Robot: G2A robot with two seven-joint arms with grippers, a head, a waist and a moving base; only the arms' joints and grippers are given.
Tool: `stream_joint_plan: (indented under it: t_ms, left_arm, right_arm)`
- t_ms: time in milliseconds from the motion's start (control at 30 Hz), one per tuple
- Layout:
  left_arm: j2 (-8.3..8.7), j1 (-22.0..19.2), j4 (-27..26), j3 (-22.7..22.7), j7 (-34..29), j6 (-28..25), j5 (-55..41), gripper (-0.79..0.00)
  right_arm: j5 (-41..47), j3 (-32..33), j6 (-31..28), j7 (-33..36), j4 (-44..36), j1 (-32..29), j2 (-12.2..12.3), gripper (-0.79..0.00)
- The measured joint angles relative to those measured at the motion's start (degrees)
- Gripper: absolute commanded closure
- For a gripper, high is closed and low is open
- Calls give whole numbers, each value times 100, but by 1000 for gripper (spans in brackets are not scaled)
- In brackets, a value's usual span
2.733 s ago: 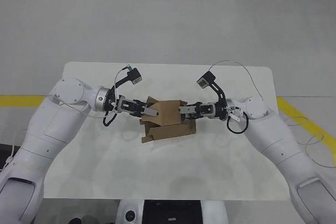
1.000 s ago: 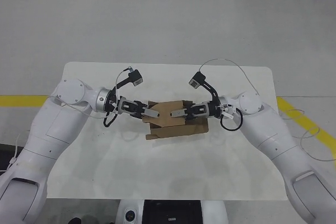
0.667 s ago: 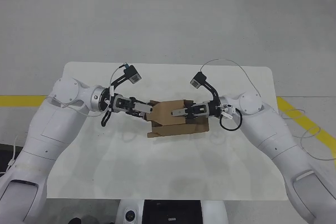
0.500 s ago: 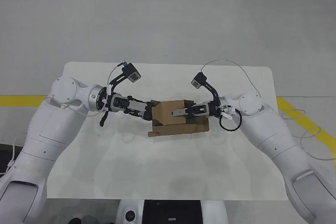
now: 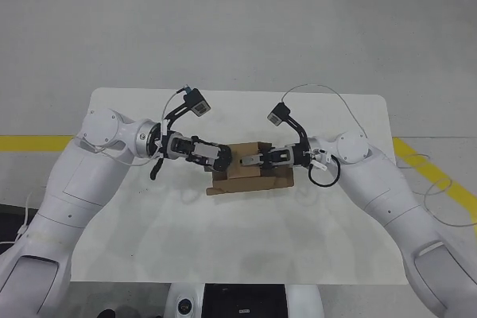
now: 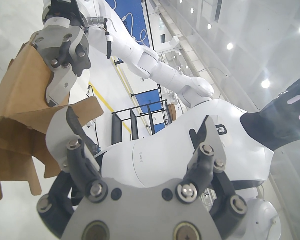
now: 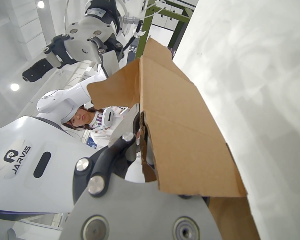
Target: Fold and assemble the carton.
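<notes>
Plainly, the weak point is the single grip. The carton (image 5: pixel 253 172) sits a little above the middle of the top view, half-formed, over the white table (image 5: pixel 143 238); whether its underside rests on the tabletop I cannot tell. The right claw (image 5: pixel 254 160) comes in from the right of the frame and is closed on one wall of the carton: one finger lies flat on the card, the other is hidden behind it. The left claw (image 6: pixel 137 114) comes in from the left, spread wide and holding nothing. One of its fingers is at a loose flap (image 6: pixel 86 108) on the carton's left end, touching or just beside it.

A hard push on that flap would likely turn the carton in the right claw's pinch, crease the held wall, or bend the flap the wrong way. The flap could also slide off the open finger. The two claws are near each other, so a careless sweep may knock them together.

Bare table lies on every side of the carton. The upper edge is nearer than the lower one, so the widest room is in the lower half of the frame. A thin cable (image 5: pixel 334 89) loops over the upper right, well apart from the carton.
</notes>
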Motion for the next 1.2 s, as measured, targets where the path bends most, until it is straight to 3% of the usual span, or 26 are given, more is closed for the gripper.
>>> stream_joint_plan:
  t_ms: [267, 600, 833, 1200]
  left_arm:
    - [-38, -124, 8, 134, 244, 73, 701, -785]
    - [-82, -144, -136, 226, 211, 132, 862, -785]
    - [-80, -137, 109, 16, 47, 131, 396, -785]
    - [-12, 29, 210, -200, -15, 181, 621, -785]
  right_arm:
    - [-161, -54, -24, -24, -75, 17, 11, 0]
    - [-175, -55, -54, -54, -121, 12, 36, 0]
    - [-124, 65, -76, -76, -14, 5, 98, 0]
    - [-65, 325, 10, 10, -288, -150, 264, 0]
